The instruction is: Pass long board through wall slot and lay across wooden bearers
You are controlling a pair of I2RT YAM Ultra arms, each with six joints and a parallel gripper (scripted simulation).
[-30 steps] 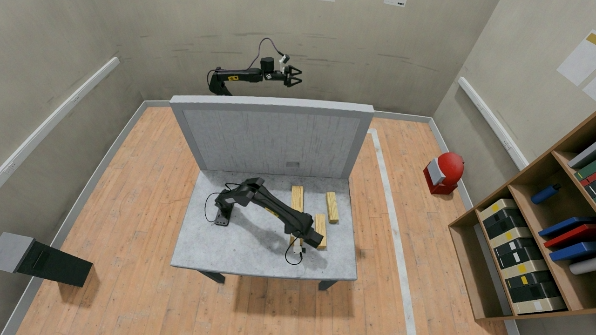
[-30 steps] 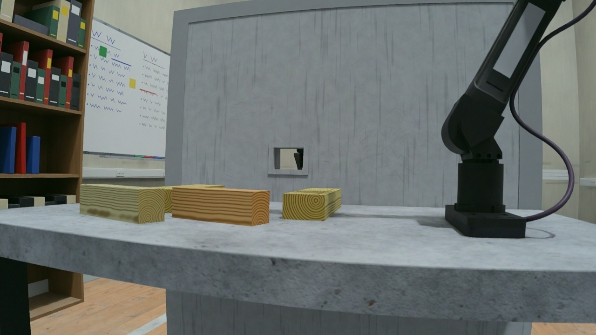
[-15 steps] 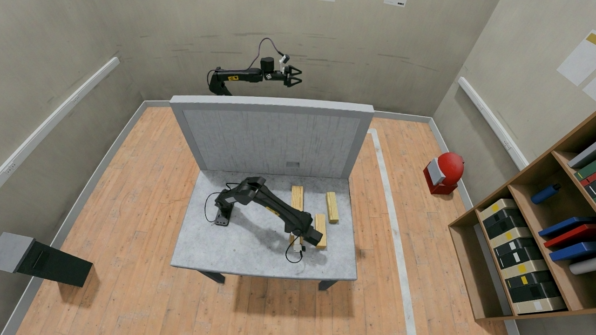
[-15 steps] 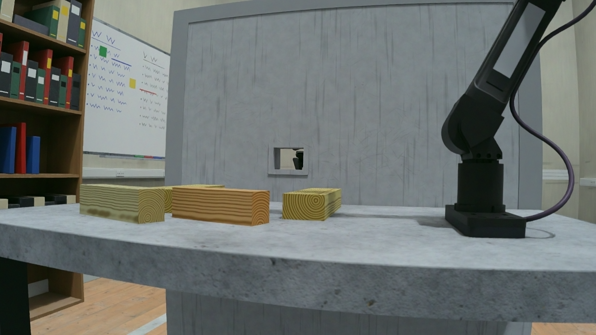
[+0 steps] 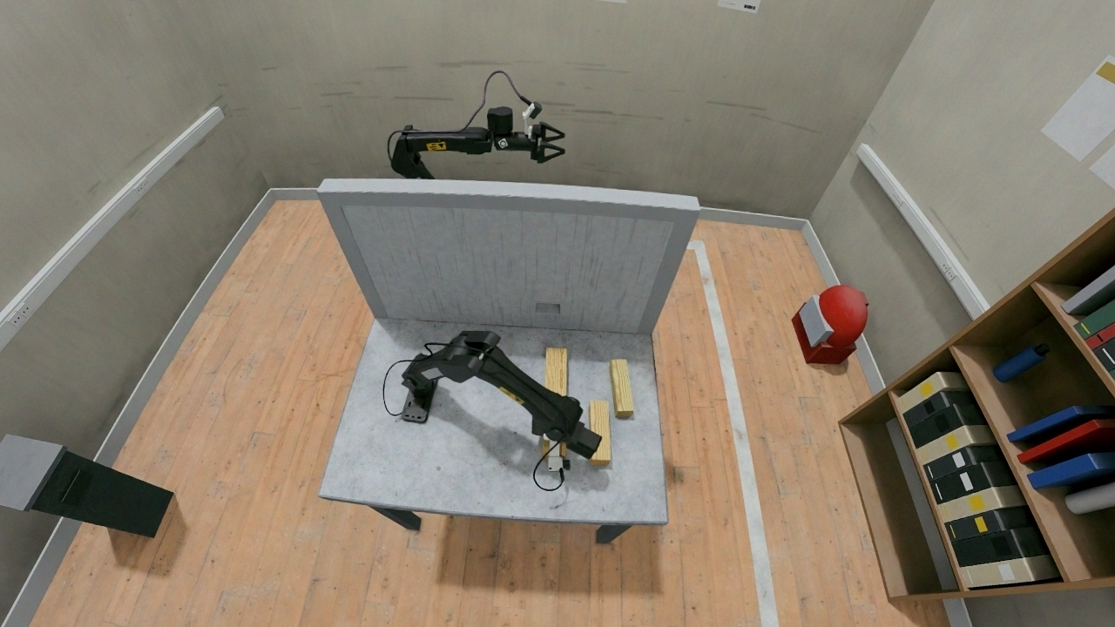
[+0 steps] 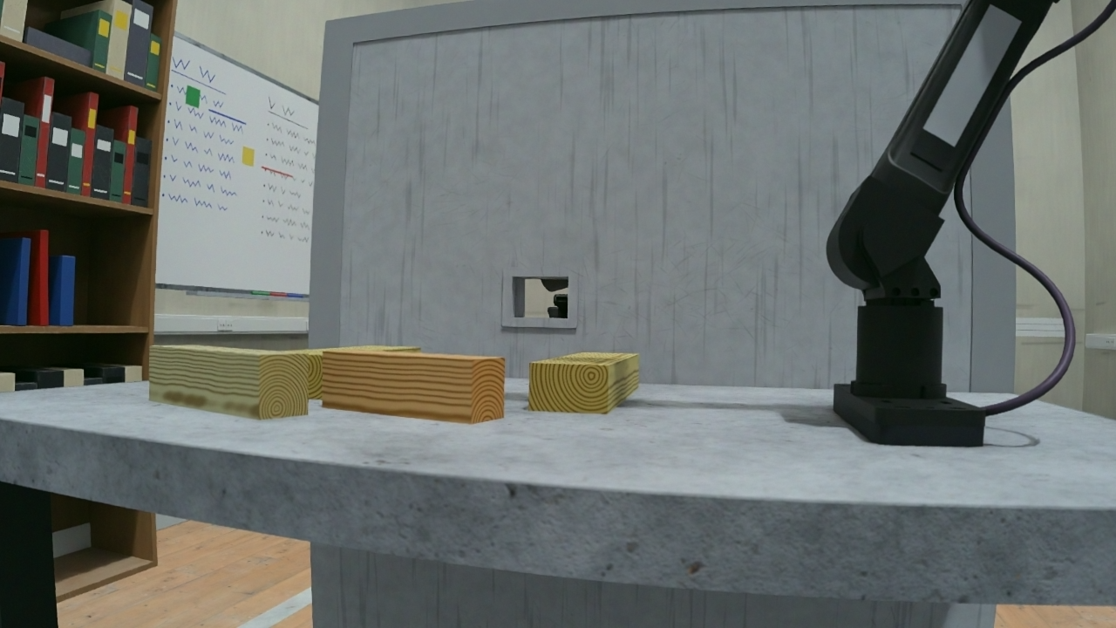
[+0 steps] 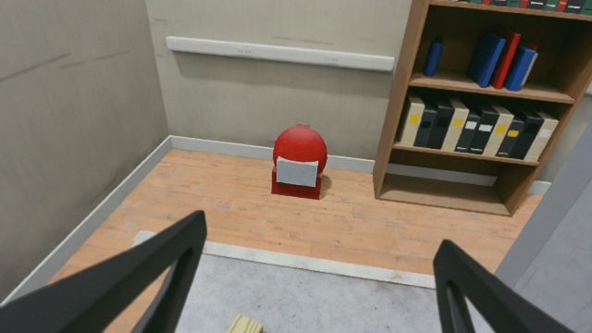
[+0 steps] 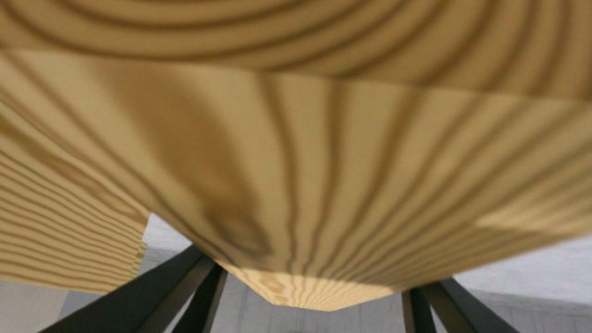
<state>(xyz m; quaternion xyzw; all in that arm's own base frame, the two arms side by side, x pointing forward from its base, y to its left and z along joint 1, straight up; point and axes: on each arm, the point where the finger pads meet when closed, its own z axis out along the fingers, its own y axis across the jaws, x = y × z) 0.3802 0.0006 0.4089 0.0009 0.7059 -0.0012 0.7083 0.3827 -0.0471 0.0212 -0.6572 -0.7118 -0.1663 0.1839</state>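
The long board (image 5: 556, 370) (image 8: 324, 185) lies on the table on the right arm's side of the grey panel wall (image 5: 506, 257) (image 6: 663, 156), its far end toward the slot (image 5: 547, 307) (image 6: 538, 298). My right gripper (image 8: 318, 238) is open and points down, with its fingertips at either side of the board; in the top view they are hidden. My left gripper (image 5: 559, 141) (image 7: 319, 235) is open and empty, high on the other side of the wall. On that side lie several short wooden blocks, including an orange one (image 6: 409, 386) and a yellow one (image 6: 581, 382); I cannot tell bearers from offcuts.
Two short wooden blocks (image 5: 621, 387) (image 5: 599, 433) lie beside the long board. One block (image 8: 60, 222) shows close at left in the right wrist view. Dark parts of the right arm show through the slot in the exterior view. The left arm's base (image 6: 905, 413) stands right of the blocks there.
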